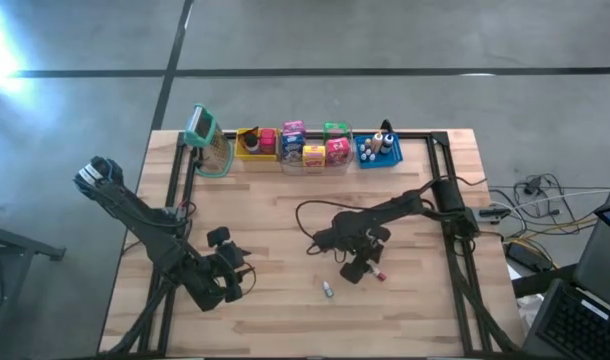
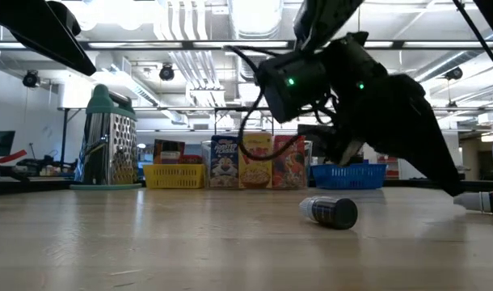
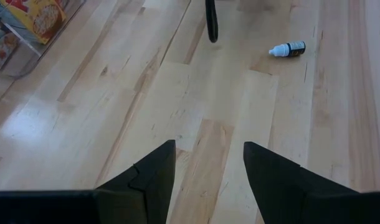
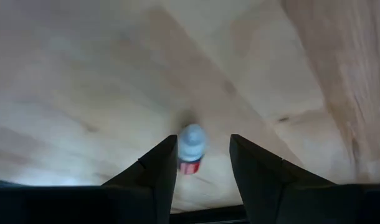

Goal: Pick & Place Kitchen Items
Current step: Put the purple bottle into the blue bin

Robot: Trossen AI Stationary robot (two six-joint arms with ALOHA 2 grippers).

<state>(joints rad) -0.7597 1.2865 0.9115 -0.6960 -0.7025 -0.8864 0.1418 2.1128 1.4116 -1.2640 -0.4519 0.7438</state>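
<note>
The desk [image 1: 285, 210] is a pale wooden butcher-block top with black rails along its left, right and far edges, standing on a grey concrete floor crossed by dark lines; cables and part of a laptop lie off its right side. Level across the top, the room behind shows a ceiling of white pipes and ducts with strip lighting. Along the far edge stand a metal grater with a green handle [image 1: 207, 142] near the far left corner, then a yellow bin [image 1: 253, 143], a clear bin [image 1: 315, 150] holding small cereal boxes [image 2: 255, 161], and a blue bin [image 1: 378, 149] with tiny bottles in it. Near the front edge, about mid-width, a small dark-labelled bottle [image 1: 327, 290] lies on its side on bare wood. The right gripper [image 1: 362, 268] is low over the desk right of centre, its fingers partly apart and pointing down at a small bottle with a white cap and red-and-dark body [image 4: 190, 148] that lies on the wood; the bottle sits in the gap between the fingers, close to one of them, and whether they touch it cannot be told. The left gripper [image 3: 209, 168] waits near the front left corner, fingers moderately apart with only bare wood between them.
</note>
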